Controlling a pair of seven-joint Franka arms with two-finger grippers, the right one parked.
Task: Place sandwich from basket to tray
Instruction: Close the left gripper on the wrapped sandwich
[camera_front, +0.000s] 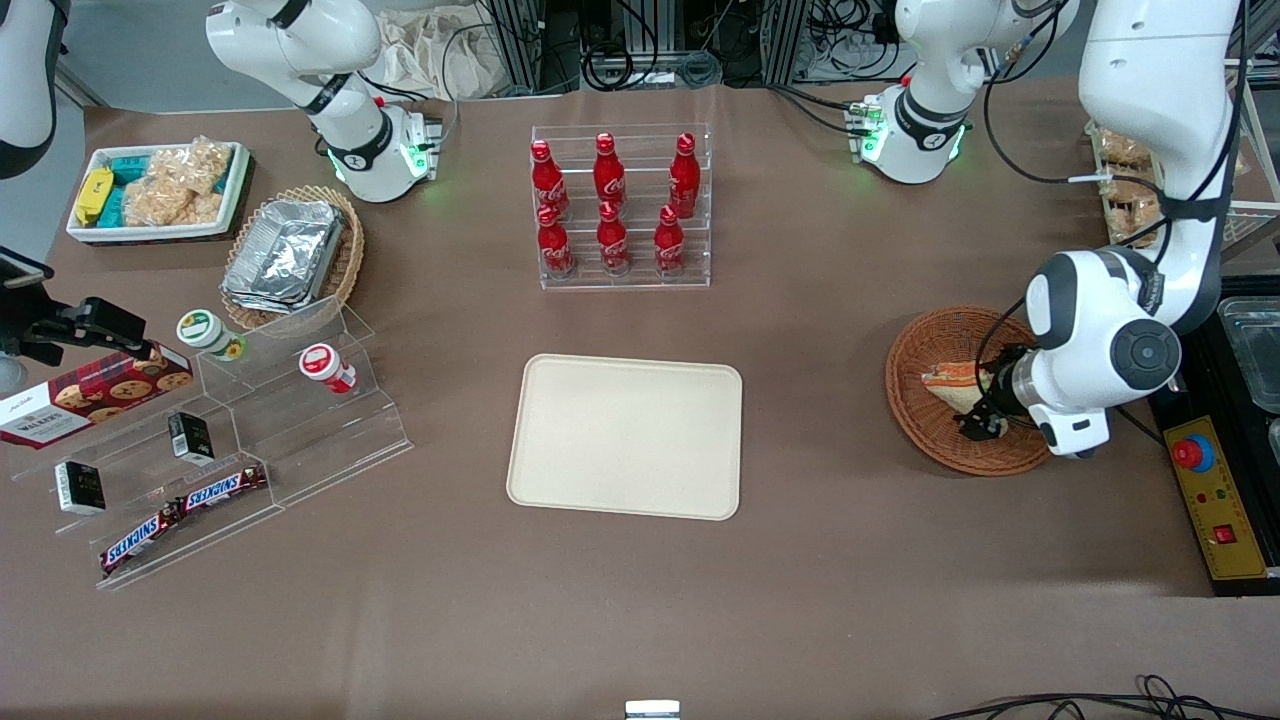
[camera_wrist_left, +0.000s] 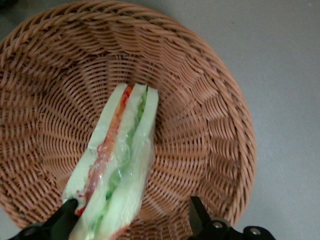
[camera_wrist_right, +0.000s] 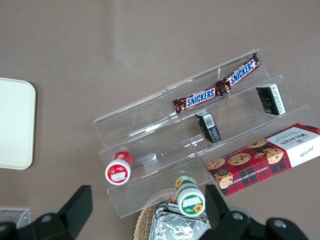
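- i am working the pick-up step: my gripper (camera_wrist_left: 132, 220) is hovering above the reddish-brown wicker basket (camera_front: 915, 405), at the working arm's end of the desk (camera_front: 820, 560).
- the sandwich (camera_wrist_left: 117, 170) is lying in the basket's bowl, a plastic-wrapped wedge resting on one bread face's edge so that its cut side with red, orange and green filling is facing up toward my wrist camera.
- my gripper is spread wide, holding nothing; one fingertip (camera_wrist_left: 67, 210) is overlapping the sandwich's near end in my wrist view, still well above it, while the other is standing apart from it over bare weave.
- so the wedge is lying below my fingers but off-centre, closer to one of them; i am judging that the grasp is lined up but not yet made.
- the next move is calling for me to come down to the sandwich, then close across the two bread faces, gently, since the soft bread and slippery wrap are likely to squash or slide.
- after that i am expecting to lift clear of the basket's rim and carry toward the cream-beige tray (camera_front: 560, 470), which is lying flat mid-desk, well apart from the basket, with nothing on it.
- the rack of red cola bottles (camera_front: 612, 205) is standing farther from the front camera than the tray, off a straight carry path as i judge it.
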